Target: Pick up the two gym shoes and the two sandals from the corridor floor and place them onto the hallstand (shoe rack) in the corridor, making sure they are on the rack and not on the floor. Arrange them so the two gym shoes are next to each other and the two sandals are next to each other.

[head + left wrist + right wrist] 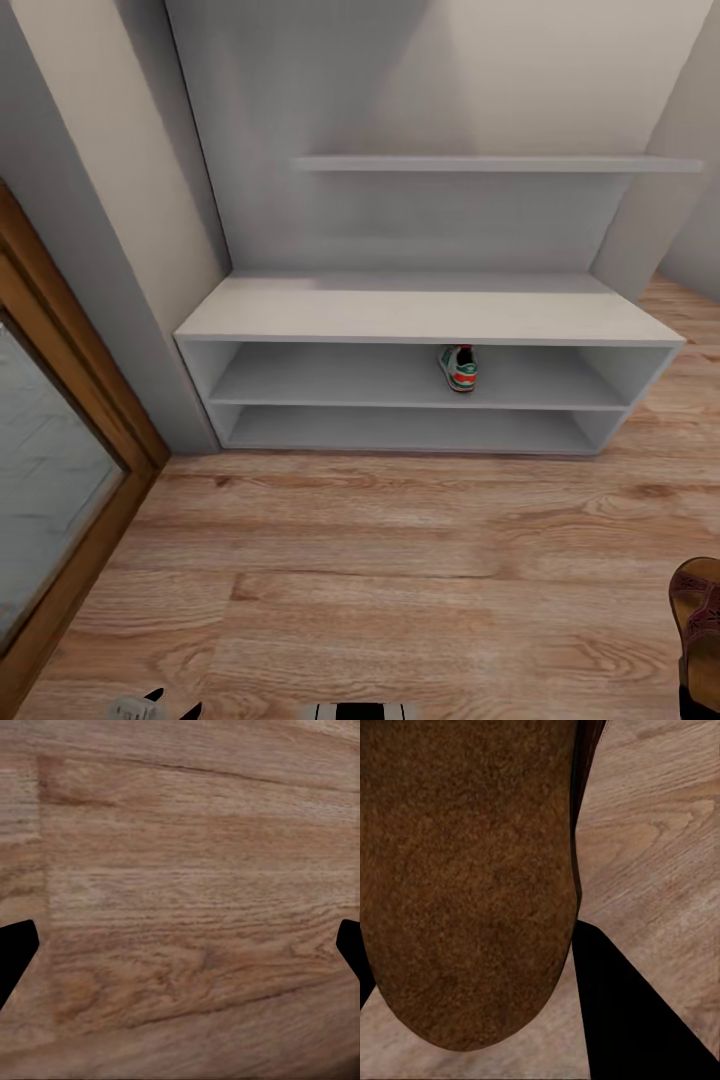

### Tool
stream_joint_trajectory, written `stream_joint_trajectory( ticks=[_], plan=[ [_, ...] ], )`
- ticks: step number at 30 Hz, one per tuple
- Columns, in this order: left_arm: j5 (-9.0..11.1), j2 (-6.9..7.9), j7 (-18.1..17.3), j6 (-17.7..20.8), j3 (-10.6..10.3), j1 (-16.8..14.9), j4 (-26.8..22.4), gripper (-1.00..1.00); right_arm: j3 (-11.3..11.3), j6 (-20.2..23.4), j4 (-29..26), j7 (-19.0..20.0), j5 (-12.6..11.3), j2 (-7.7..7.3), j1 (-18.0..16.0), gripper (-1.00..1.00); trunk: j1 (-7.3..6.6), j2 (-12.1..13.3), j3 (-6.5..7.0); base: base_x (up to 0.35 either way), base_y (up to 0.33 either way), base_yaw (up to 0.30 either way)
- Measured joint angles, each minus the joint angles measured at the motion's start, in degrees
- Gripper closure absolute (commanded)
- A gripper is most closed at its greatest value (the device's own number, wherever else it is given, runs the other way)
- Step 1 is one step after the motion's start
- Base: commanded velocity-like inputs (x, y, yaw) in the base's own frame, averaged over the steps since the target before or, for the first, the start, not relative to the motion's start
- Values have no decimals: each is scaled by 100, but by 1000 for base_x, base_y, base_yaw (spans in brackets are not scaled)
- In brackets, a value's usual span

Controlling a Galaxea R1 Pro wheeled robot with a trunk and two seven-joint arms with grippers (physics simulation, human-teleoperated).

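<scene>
head view, gym shoe point(460, 368) on hallstand point(420, 312) shelf, no legible writing, left jaws released, right jaws grasping sandal point(465, 877)

Soft, even light with no single visible source fills the head view, bright enough to read everything. The pale grey-white shoe rack with two low open shelves point(430, 318) shades its own shelf recesses, and faint broad shadows fall across the wall behind it. The light brown wood-plank floor point(400, 560) shows no glare, though its grain looks smeared and slightly blurred, and straight edges bend a little toward the corners. The white sneaker with green stripes and a red-orange heel point(460, 368) is small and soft in detail. In the right wrist view the brown sandal sole point(465, 877) is close, grainy and evenly lit; the black fingers point(637, 1020) read as flat silhouettes without shading.
</scene>
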Motion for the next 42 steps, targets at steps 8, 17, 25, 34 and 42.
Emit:
stream_joint_trajectory(
  ticks=[8, 17, 25, 34, 42],
  plan=[
    [0, 0, 0, 0, 0, 0, 0, -100, 0, 0, 0, 0, -3, 0, 0, 100, 0, 0, 0, 0, 309, 0],
    [3, -2, 2, 0, -3, -1, 2, -100, -2, 2, -24, 1, -8, 0, 0, 100, 0, 0, 0, 0, 223, 0],
    [-2, -18, 3, -1, -16, -1, -16, -100, -11, 3, -21, 2, 7, -6, 1, 100, 0, 0, 0, 0, 13, 0],
    [21, -67, -337, 8, -49, -19, -388, -100, 10, 3, -13, 9, 1, 5, 1, 100, 0, 0, 0, 0, 0, 0],
    [-18, -187, -1494, 133, -90, -44, -1251, -100, 1328, 123, 306, 7, 18, 429, -58, 100, 0, 0, 0, 0, 0, 0]
  ],
)
